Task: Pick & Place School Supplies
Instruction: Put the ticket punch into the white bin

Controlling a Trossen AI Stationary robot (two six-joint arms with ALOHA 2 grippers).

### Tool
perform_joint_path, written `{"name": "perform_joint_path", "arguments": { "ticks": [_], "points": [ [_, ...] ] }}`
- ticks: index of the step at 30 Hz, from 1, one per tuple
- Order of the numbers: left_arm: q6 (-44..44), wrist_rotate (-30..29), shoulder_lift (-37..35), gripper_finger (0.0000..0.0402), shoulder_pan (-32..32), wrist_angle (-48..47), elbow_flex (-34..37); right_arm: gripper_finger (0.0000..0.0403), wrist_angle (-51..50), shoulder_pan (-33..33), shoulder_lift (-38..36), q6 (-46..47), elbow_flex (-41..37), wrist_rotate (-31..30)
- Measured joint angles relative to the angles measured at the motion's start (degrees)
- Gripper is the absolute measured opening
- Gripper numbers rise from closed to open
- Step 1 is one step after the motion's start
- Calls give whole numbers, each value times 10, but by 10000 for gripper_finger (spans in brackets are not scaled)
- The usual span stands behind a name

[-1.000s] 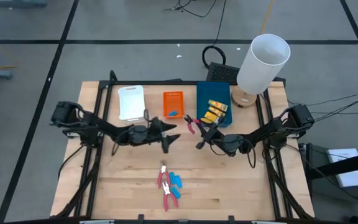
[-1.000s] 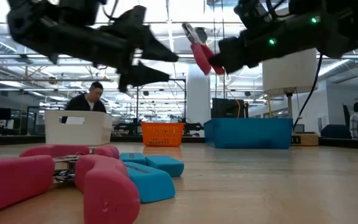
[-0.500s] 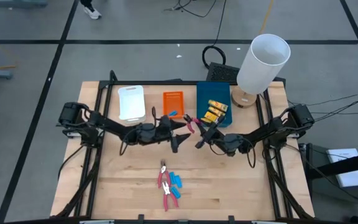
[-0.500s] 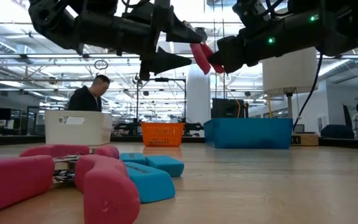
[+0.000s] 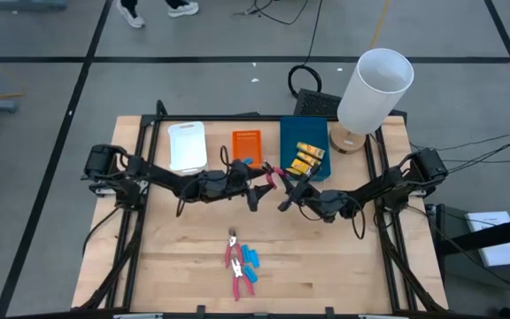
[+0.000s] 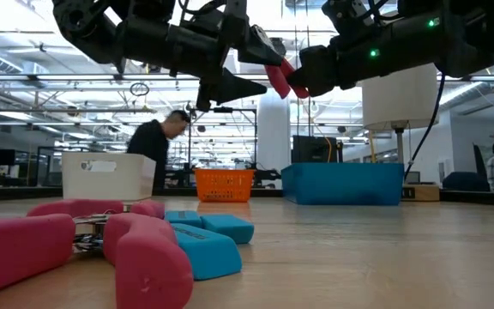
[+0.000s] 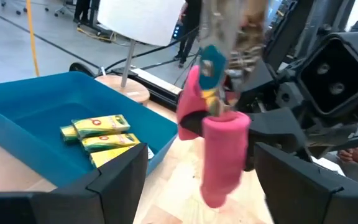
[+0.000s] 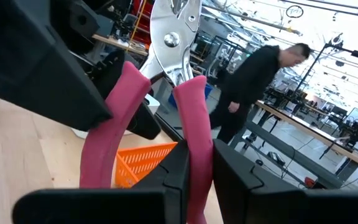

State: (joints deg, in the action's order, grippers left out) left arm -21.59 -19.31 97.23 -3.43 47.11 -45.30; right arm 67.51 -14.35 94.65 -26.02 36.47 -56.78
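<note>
My right gripper [image 5: 289, 188] is shut on pink-handled pliers [image 5: 273, 177], held above the table's middle, just in front of the blue tray. My left gripper [image 5: 262, 184] is open right beside them. In its wrist view its two fingers stand on either side of a pink handle [image 7: 224, 155], and no touch shows. Two more pairs of pink pliers [image 5: 237, 264] and light-blue pieces [image 5: 251, 258] lie flat on the table near its front; they show close up in the low view [image 6: 101, 245]. Yellow packets [image 5: 308, 158] lie in the blue tray. My right gripper pinches one pink handle [image 8: 192, 134] of the pliers between its two fingers, coming level from the table's right. The other handle [image 8: 107, 134] stands free beside it. The pliers are lifted clear, their metal head [image 8: 174, 28] pointing away from the fingers.
A white tray [image 5: 187, 144], an orange tray [image 5: 246, 148] and a blue tray [image 5: 292, 142] stand in a row at the back. A white lamp [image 5: 372, 89] stands at the back right. People move in the room beyond.
My left gripper has gone toward the table's right and far side and a little up, toward the pliers in my right gripper. Its open fingers now stand around a pink handle.
</note>
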Motion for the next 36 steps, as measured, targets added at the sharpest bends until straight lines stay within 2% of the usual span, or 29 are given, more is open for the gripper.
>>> {"name": "perform_joint_path", "arguments": {
  "ticks": [11, 19, 23, 31, 36],
  "points": [
    [-29, 21, 45, 299, 15, 41, 0, 43, -6, 0, 0, -2, 0, 8],
    [-6, 22, 49, 293, 15, 66, 0, 43, -2, -3, 0, -2, 0, -2],
    [-6, 29, 49, 251, 15, 72, 0, 43, -5, -3, 0, -2, 0, -1],
    [-6, 38, 49, 85, 14, 75, 0, 44, -8, -2, 0, 12, 0, 0],
    [6, 43, 49, 81, 14, 76, 0, 60, -27, -2, 0, 22, 0, 7]
  ]
}}
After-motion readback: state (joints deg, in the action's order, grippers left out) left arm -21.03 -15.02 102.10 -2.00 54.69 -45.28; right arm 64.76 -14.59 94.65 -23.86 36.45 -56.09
